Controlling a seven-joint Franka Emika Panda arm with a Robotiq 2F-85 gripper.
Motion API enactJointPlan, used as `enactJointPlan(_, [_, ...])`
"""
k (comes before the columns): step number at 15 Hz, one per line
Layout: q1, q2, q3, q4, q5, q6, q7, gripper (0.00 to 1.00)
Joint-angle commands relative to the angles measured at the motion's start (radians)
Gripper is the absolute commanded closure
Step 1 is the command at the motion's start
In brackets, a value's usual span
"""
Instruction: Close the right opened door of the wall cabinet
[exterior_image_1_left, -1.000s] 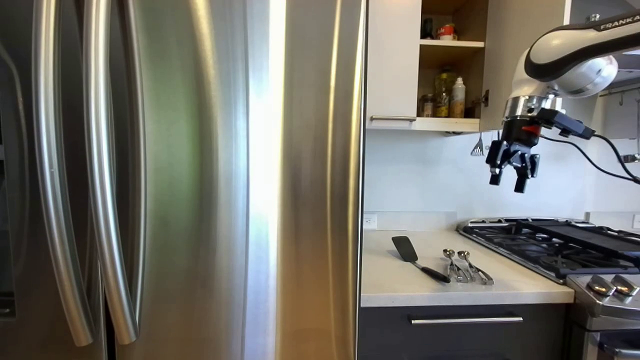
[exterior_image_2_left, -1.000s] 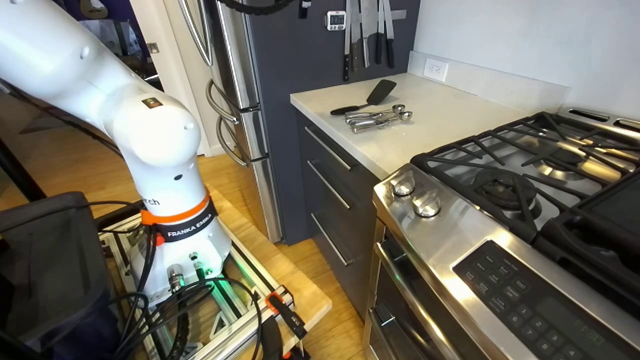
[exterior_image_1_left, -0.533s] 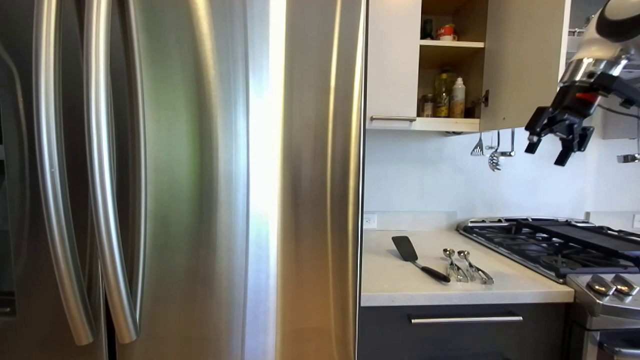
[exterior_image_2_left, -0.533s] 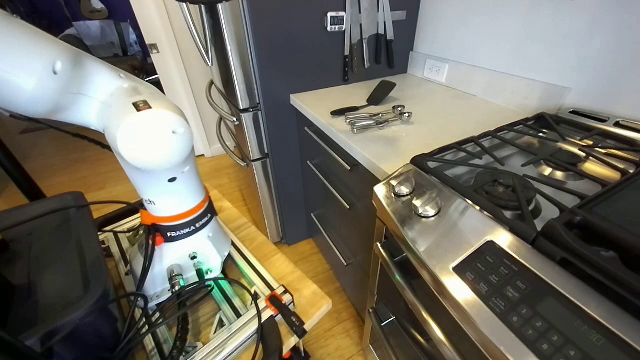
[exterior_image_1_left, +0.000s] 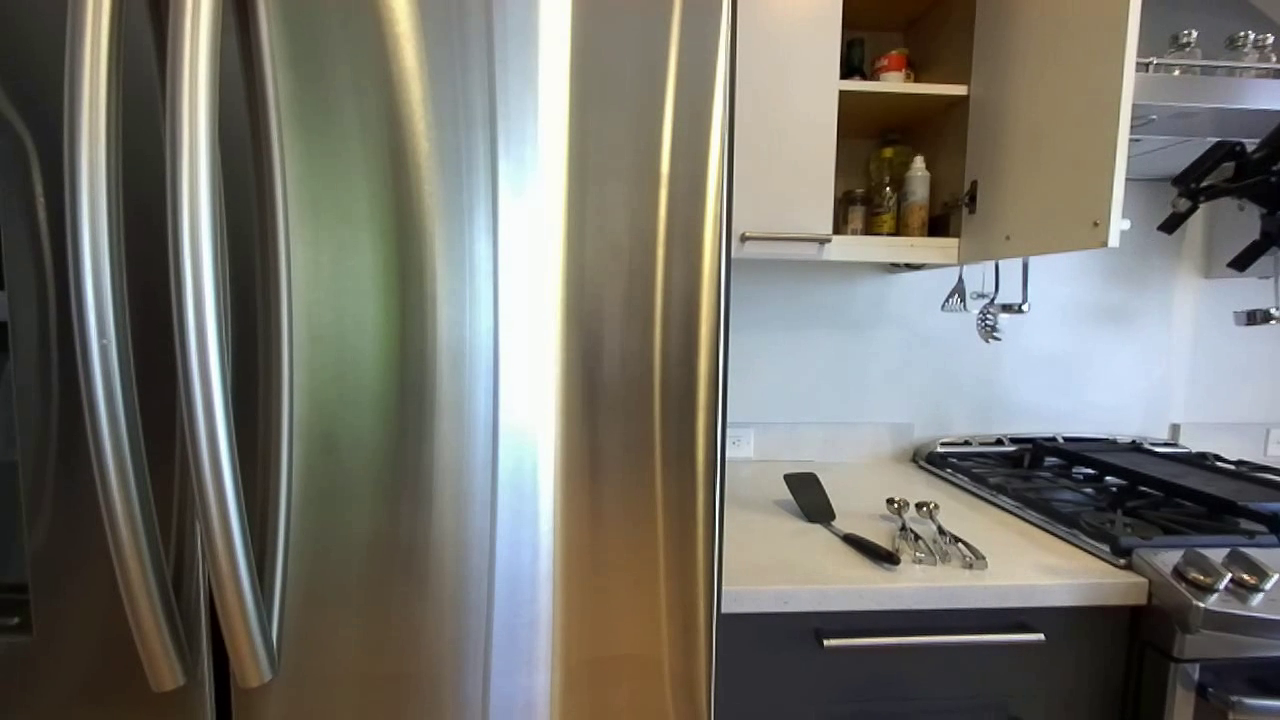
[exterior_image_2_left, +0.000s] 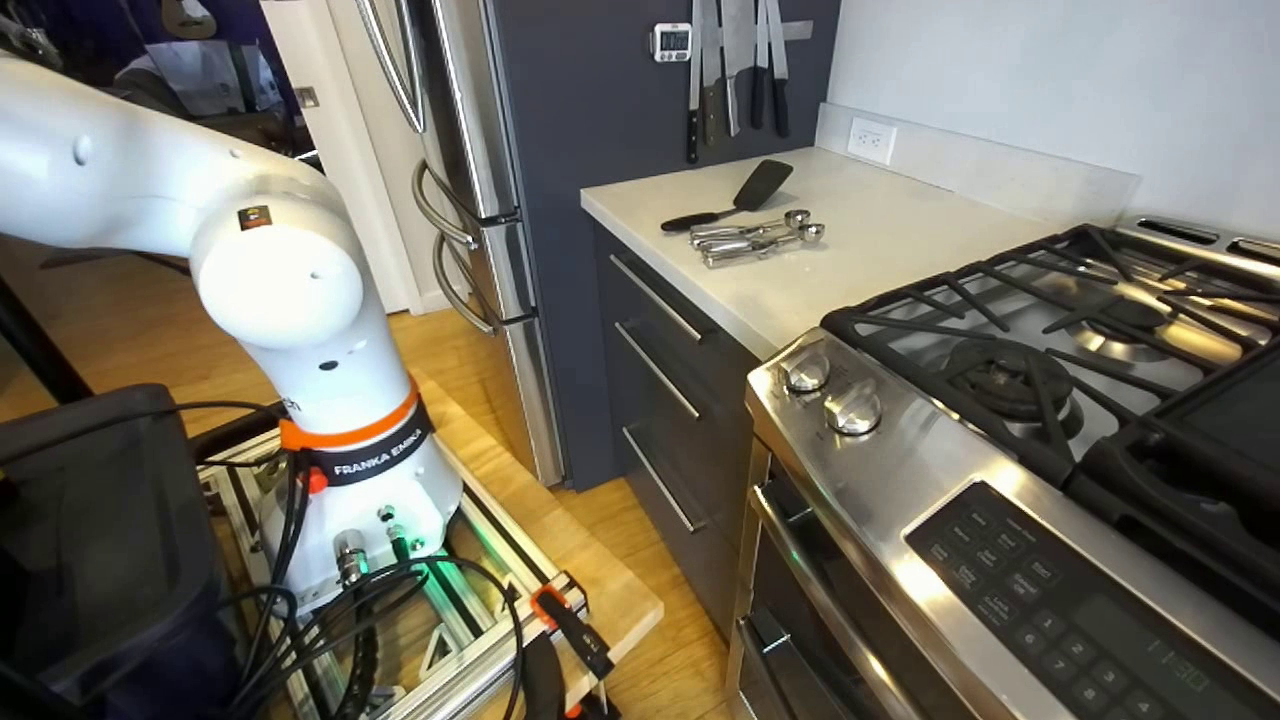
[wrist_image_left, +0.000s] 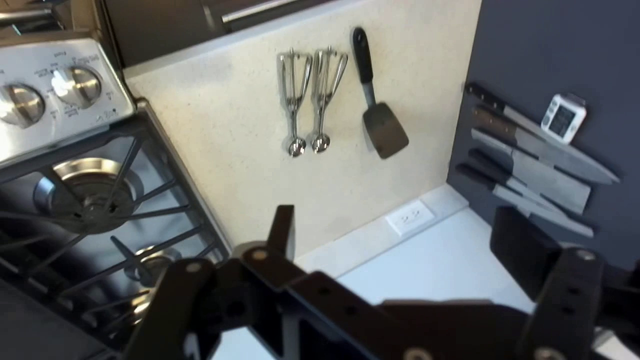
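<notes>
In an exterior view: fridge (exterior_image_1_left: 400, 350) far left. Next, cabinet (exterior_image_1_left: 890, 250), left door (exterior_image_1_left: 787, 120) shut, bottles (exterior_image_1_left: 885, 200) inside. Counter (exterior_image_1_left: 780, 572) below has spatula (exterior_image_1_left: 815, 502), then two scoops (exterior_image_1_left: 940, 528). Right door (exterior_image_1_left: 1048, 130) swung open at the cabinet's right side. Stove (exterior_image_1_left: 1150, 475) right of counter. Gripper (exterior_image_1_left: 1213, 237) at the view's right edge, apart from the right door, jaws spread wide.
</notes>
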Motion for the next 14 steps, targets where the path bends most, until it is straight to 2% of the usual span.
enactJointPlan(1, [-0.019, 0.006, -0.011, 0.01, 0.008, 0.037, 0.0, 0.0])
enactJointPlan(3, [-0.031, 0.006, -0.023, 0.014, 0.01, 0.077, 0.006, 0.0])
enactJointPlan(8, [-0.033, 0.009, -0.022, 0.015, 0.011, 0.084, 0.015, 0.0])
enactJointPlan(10, [-0.051, 0.05, -0.026, 0.058, 0.017, 0.105, 0.063, 0.0])
enactJointPlan(14, [-0.096, 0.158, -0.083, 0.185, 0.013, 0.135, 0.15, 0.0])
